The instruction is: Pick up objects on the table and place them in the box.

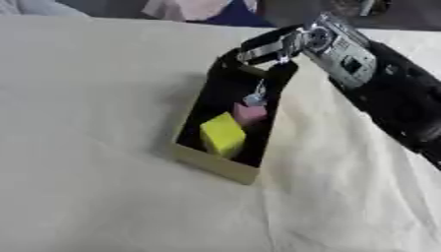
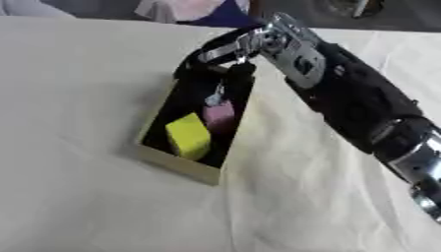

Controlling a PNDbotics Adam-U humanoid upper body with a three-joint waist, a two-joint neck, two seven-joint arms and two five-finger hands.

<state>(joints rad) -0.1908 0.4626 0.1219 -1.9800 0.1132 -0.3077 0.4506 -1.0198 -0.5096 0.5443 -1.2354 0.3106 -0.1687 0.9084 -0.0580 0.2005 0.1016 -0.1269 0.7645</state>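
Cream cloth covers the whole table [image 1: 95, 147], wrinkled toward the right, and nothing loose lies on it that I can see, so the picking looks close to finished as far as these views reach. At the centre sits the box [image 1: 215, 165], a narrow dark-lined tray with a pale cardboard wall; its long axis runs from the near-left up toward the far-right, slightly askew to the table edge, open side up. Inside, a yellow block [image 1: 223, 134] rests near the low end, a pink block [image 1: 250, 112] lies just beyond it, touching or nearly so, and a small bluish-grey piece [image 1: 256, 100] shows above the pink one, perhaps hanging from the fingers rather than lying down; the blur leaves that unclear. Over the far end of the box the right hand [image 2: 226, 49] reaches in from the upper right, its dark fingers bent downward into the opening, but whether they pinch that small piece or have let go I cannot tell. Its black and silver forearm [image 2: 362, 108] stretches back toward the right edge. No left hand appears in either view.
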